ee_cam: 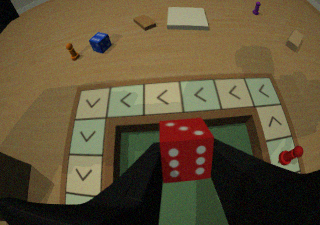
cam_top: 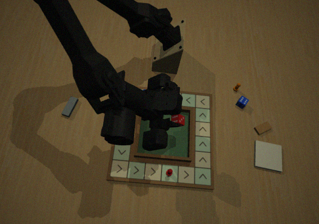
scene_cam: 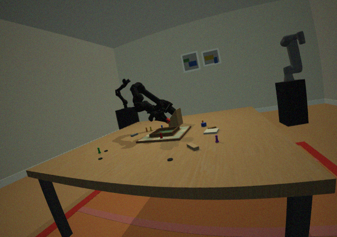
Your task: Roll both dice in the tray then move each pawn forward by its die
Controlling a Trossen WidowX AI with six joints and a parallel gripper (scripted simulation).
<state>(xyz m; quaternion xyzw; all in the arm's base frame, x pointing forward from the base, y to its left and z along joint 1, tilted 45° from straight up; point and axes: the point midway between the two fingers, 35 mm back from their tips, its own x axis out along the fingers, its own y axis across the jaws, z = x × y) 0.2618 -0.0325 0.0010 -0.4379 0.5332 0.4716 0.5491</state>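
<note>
Above the green-floored tray (cam_top: 182,139) (scene_cam: 163,131) (ee_cam: 232,135), black arm (cam_top: 86,54) (scene_cam: 152,97) bent and reaching over the board, gripper (cam_top: 173,121) (scene_cam: 168,120) (ee_cam: 183,147) angled low, jaws partly open and clamped on the red die (cam_top: 178,119) (scene_cam: 168,120) (ee_cam: 186,151), blue die (cam_top: 242,102) (scene_cam: 203,124) (ee_cam: 100,42) beside an orange pawn (cam_top: 237,87) (scene_cam: 202,121) (ee_cam: 72,52) on the table, red pawn (cam_top: 169,172) (scene_cam: 161,135) (ee_cam: 291,155) upright on the board.

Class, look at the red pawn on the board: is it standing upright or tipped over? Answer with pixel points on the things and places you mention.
Upright: in the exterior view the red pawn (cam_top: 169,172) (scene_cam: 161,136) (ee_cam: 291,155) rises straight from its base.
</note>
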